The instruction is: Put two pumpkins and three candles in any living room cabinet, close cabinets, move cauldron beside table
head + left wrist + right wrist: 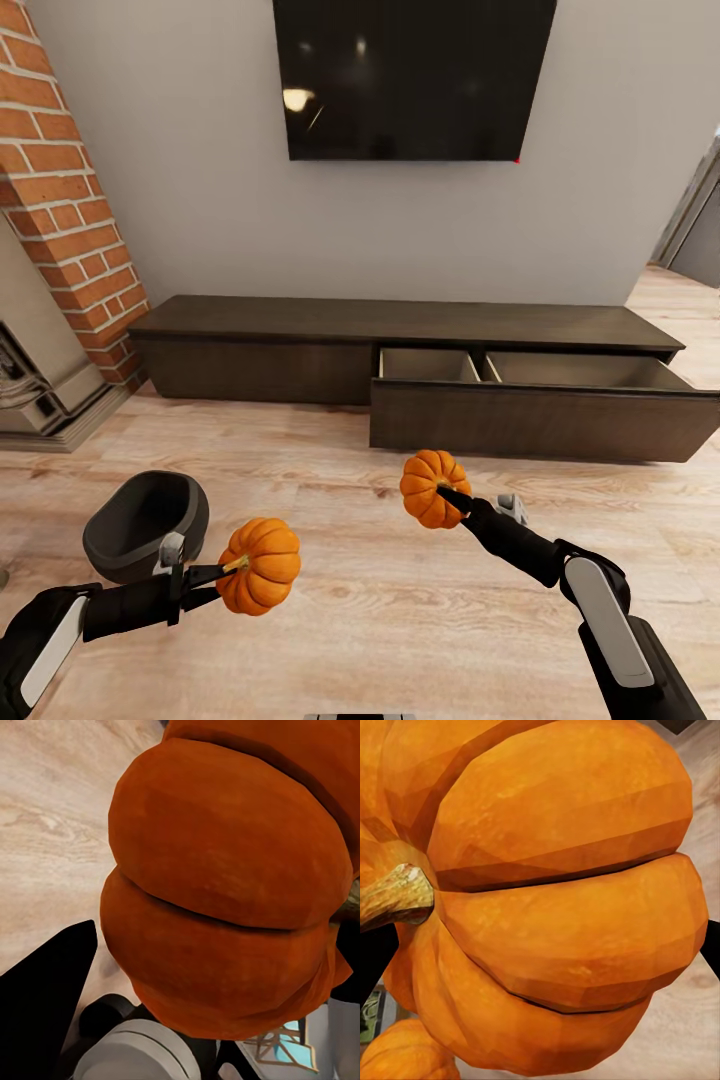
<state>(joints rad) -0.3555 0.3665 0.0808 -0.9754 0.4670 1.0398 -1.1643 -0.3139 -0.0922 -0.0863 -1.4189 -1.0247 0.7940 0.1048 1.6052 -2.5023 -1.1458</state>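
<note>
Both pumpkins [260,565] [434,487] are orange with darker ribs, one stem [394,896] tan; the cabinet [400,340] is dark brown wood-grain, beige inside; the cauldron [145,525] is dark grey; the floor [380,620] is pale wood-grain; the brick column [70,200] is red.

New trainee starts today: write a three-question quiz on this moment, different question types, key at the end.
1. True or false: each gripper holds a pumpkin.
2. Which part of the cabinet is open? A) left front B) right drawer
3. What dark pot sits on the floor by the left arm?

Key:
1. True: left gripper holds the left pumpkin, right gripper the right pumpkin.
2. B.
3. The cauldron.
</note>
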